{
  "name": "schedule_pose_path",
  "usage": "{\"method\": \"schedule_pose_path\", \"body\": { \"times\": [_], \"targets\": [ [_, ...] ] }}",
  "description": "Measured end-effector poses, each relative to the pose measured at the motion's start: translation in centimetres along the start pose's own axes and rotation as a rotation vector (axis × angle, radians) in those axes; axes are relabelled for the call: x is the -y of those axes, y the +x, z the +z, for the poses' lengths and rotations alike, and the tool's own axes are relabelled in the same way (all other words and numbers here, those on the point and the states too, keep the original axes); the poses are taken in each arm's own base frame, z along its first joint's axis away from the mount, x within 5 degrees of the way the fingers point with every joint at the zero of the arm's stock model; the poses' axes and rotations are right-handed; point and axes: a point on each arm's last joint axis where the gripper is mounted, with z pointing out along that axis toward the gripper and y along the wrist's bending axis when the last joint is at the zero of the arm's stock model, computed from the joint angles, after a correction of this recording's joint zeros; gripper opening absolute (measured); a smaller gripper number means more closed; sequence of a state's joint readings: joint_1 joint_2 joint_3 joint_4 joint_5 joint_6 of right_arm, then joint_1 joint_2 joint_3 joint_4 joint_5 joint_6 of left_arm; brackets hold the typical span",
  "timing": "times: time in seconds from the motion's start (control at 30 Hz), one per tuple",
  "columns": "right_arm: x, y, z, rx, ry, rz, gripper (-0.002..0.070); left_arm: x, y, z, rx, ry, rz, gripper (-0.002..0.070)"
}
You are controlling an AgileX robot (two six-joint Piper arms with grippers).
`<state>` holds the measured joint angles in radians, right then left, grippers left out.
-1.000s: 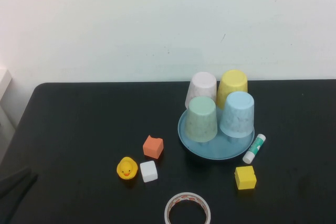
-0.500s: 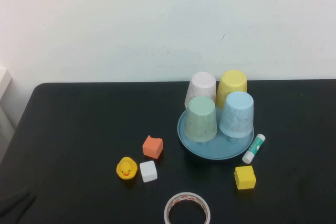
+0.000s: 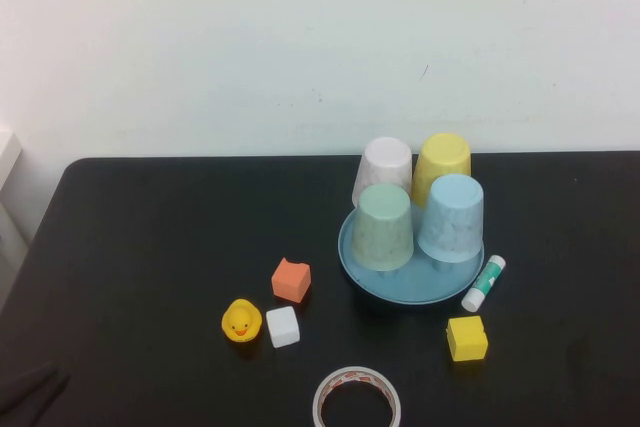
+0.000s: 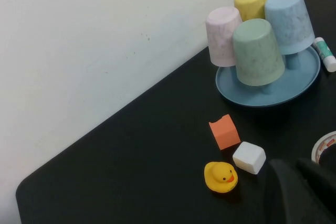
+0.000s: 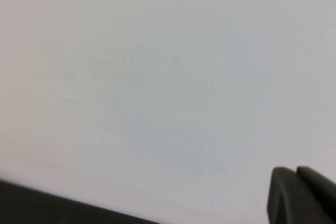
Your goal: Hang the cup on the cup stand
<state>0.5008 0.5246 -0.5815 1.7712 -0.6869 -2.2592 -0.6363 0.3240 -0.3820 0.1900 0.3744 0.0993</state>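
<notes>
The light blue cup (image 3: pixel 452 217) (image 4: pixel 290 22) sits upside down over a post of the cup stand, above the right side of its round teal base (image 3: pixel 410 290) (image 4: pixel 294 85). My left gripper (image 3: pixel 30 389) (image 4: pixel 295 165) is high above the table's near left corner, far from the stand, shut and holding nothing. My right gripper (image 5: pixel 295 172) is out of the high view; its wrist view shows it shut and empty, facing the pale wall.
A mint green cup (image 3: pixel 385 227), a yellow cup (image 3: pixel 443 162) and a whitish cup (image 3: pixel 385 167) also hang on the stand. In front lie an orange block (image 3: pixel 291 280), rubber duck (image 3: pixel 241 321), white cube (image 3: pixel 283 327), tape roll (image 3: pixel 357 397), yellow cube (image 3: pixel 467 338) and glue stick (image 3: pixel 484 283).
My left gripper has drawn back toward the near left corner, showing less in the high view. The cups and the stand have not moved.
</notes>
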Motion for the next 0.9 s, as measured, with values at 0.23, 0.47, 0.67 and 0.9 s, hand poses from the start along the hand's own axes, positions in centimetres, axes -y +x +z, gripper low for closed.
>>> {"method": "schedule_pose_path", "body": {
  "times": [0.23,0.47,0.67,0.9],
  "targets": [
    [5.2,1.5,-3.6,-0.104,0.445,0.043,-0.0001,0.0,0.0,0.0,0.0,0.0,-0.005,-0.0001],
    [7.3,2.1,-7.7,-0.146,0.752,0.055,-0.0001,0.0,0.0,0.0,0.0,0.0,-0.006,-0.0001],
    [6.3,0.0,-7.4,0.094,0.623,0.003,-0.0001,0.0,0.0,0.0,0.0,0.001,-0.008,-0.0001],
    [1.7,-1.0,-6.7,0.333,0.178,0.052,-0.0001,0.0,0.0,0.0,0.0,0.001,-0.008,-0.0001]
  ]
}}
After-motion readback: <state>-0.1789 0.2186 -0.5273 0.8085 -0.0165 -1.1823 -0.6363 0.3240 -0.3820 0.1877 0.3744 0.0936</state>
